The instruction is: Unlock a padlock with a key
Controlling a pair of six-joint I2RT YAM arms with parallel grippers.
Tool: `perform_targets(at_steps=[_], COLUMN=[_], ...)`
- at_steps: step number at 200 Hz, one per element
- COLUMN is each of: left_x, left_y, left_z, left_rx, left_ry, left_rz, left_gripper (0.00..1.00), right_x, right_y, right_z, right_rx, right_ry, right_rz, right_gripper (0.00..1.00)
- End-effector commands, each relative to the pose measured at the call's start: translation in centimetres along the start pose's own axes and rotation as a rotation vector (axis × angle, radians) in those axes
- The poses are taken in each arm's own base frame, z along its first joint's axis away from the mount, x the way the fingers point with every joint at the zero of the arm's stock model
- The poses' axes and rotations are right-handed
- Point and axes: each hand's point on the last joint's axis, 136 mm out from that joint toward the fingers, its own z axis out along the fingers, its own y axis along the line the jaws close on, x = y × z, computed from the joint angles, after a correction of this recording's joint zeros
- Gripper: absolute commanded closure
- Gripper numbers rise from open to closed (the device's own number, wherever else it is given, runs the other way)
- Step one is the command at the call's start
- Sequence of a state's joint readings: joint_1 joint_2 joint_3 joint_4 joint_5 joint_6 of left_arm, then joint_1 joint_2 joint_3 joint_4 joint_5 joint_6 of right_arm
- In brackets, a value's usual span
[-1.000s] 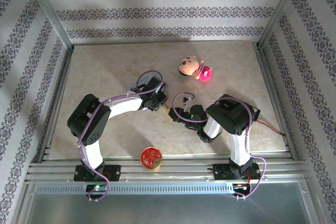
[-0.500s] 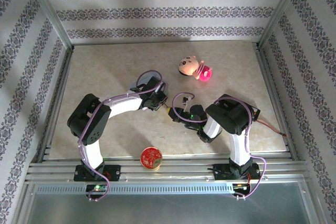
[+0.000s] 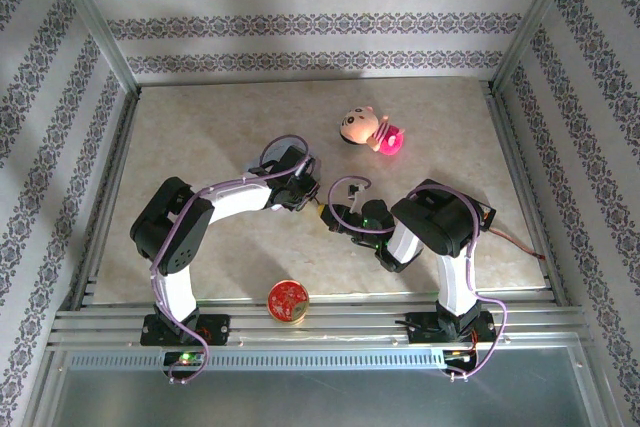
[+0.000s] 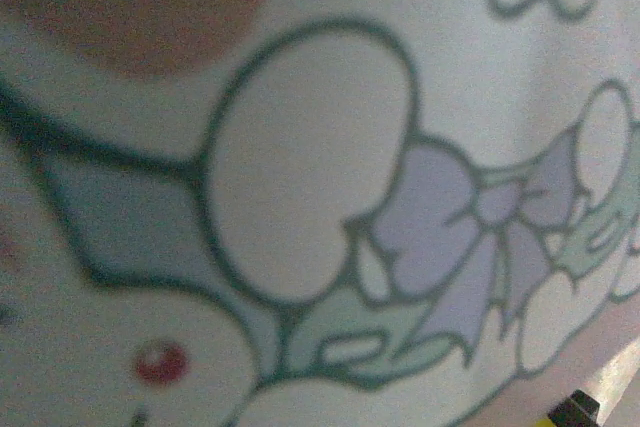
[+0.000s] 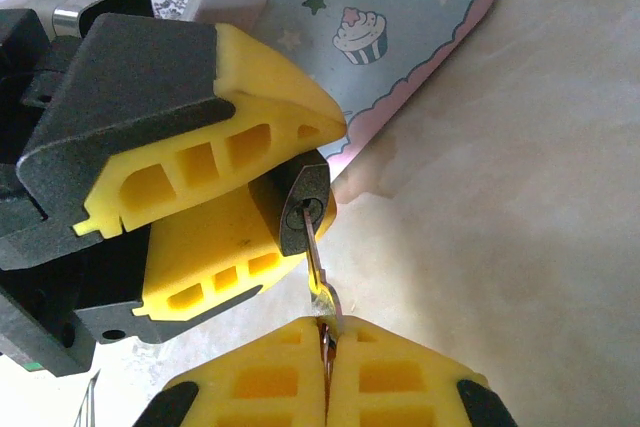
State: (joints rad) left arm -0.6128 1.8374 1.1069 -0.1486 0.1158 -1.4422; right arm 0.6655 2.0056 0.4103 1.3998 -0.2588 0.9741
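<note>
Almost nothing moved since earlier. Nearest, right hand point(image 5: 325, 337) pinches key point(image 5: 318, 272), tip in keyhole of padlock point(image 5: 300, 209) just ahead, clamped in left hand point(image 5: 322, 172). Close behind, blue tin point(image 5: 400, 27) crowds it; doll point(image 3: 365, 129) farther ahead.

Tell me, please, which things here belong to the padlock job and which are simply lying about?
In the job:
padlock, clamped in the left gripper
key, tip in the keyhole, pinched by the right gripper

Lying about:
pale blue tin
round red tin
doll toy
</note>
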Motion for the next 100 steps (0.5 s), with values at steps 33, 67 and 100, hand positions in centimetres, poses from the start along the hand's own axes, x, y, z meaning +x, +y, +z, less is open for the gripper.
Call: perform_targets(at_steps=[33, 67, 100], left_x=[1.5, 2.5, 2.8], left_y=[-0.7, -0.8, -0.3], left_z=[0.2, -0.5, -0.6], left_rx=[0.021, 0.012, -0.020], left_ry=[0.123, 0.182, 0.202], left_rz=[-0.009, 0.007, 0.021], left_gripper=[0.87, 0.87, 0.92], right_x=[0.0, -0.9, -1.3], right_y=[-1.0, -1.0, -0.8], right_z=[0.8, 1.1, 1.3], right_rx=[0.019, 0.007, -0.011], right_ry=[0.009, 0.001, 0.005], right_rz=[-0.004, -0.013, -0.013], right_gripper=[1.00, 1.00, 1.00])
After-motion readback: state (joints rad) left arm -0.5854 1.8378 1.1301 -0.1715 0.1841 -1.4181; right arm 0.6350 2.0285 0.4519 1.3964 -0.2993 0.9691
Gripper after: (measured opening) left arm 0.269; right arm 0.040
